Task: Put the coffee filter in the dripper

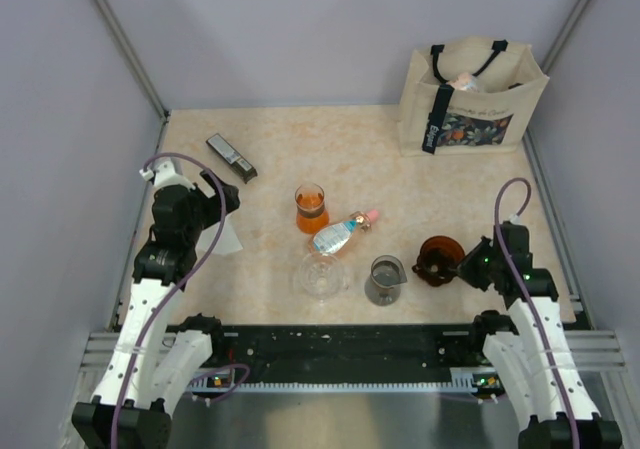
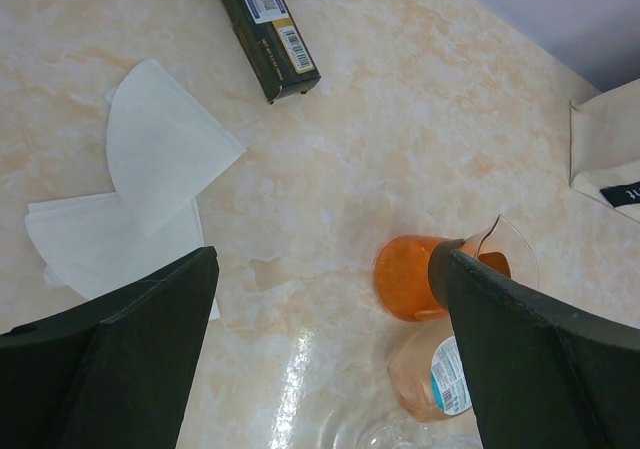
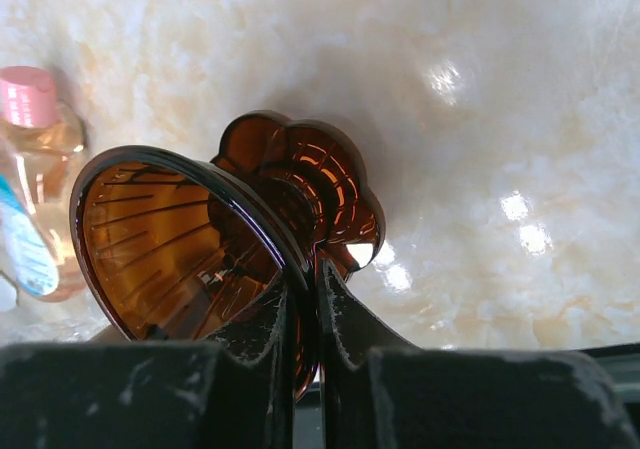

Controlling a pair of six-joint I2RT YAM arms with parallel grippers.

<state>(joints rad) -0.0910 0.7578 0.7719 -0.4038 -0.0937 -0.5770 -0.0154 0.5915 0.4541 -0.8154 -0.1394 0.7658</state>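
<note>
The amber-brown dripper is at the right front of the table. In the right wrist view the dripper is tilted, with its open mouth to the left. My right gripper is shut on its rim wall, one finger inside and one outside; it also shows in the top view. White paper coffee filters lie flat on the table at the left, one overlapping others. My left gripper is open and empty, hovering just right of the filters.
A glass of orange liquid, a pink-capped bottle lying down, a clear glass cup and a small glass pitcher crowd the middle. A black box lies back left. A tote bag stands back right.
</note>
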